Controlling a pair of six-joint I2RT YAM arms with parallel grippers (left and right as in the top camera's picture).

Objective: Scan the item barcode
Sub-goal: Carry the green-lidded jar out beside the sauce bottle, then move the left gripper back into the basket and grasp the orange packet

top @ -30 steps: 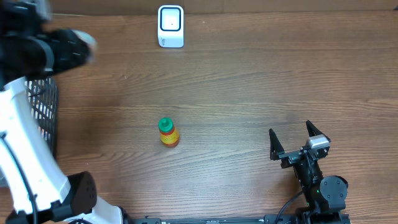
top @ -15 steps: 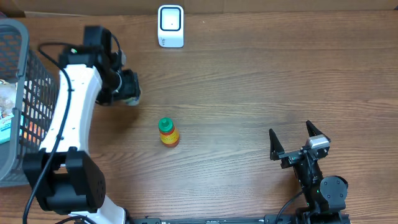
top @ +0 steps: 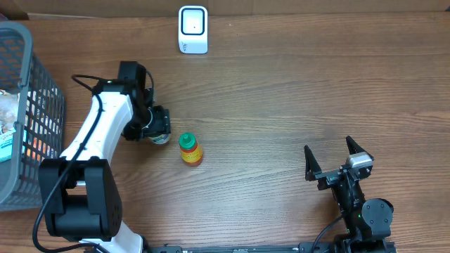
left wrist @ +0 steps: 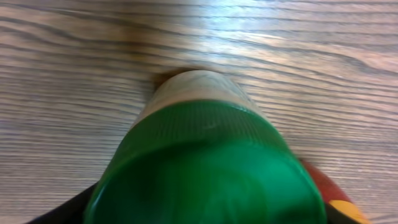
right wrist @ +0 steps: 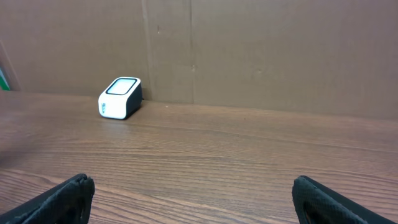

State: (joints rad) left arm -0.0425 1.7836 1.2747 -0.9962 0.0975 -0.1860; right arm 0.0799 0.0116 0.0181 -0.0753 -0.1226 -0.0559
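The tabletop (top: 281, 91) is brown wood grain, smooth, with a soft sheen just behind the bottle (top: 190, 150), whose green cap (left wrist: 205, 168) looks like plastic, finely ribbed and faintly glossy (the label (top: 193, 156) under it is shiny red and orange). Far behind the bottle the scanner (top: 193, 29) has a smooth, glossy white plastic shell, backed by a matt brown cardboard wall (right wrist: 280, 50); left of the bottle the basket (top: 49, 105) is dark grey open mesh, metal or plastic I cannot tell. The left arm (top: 105, 126) beside the bottle wears smooth white plastic, and the right claw (top: 328, 147) is matt black.
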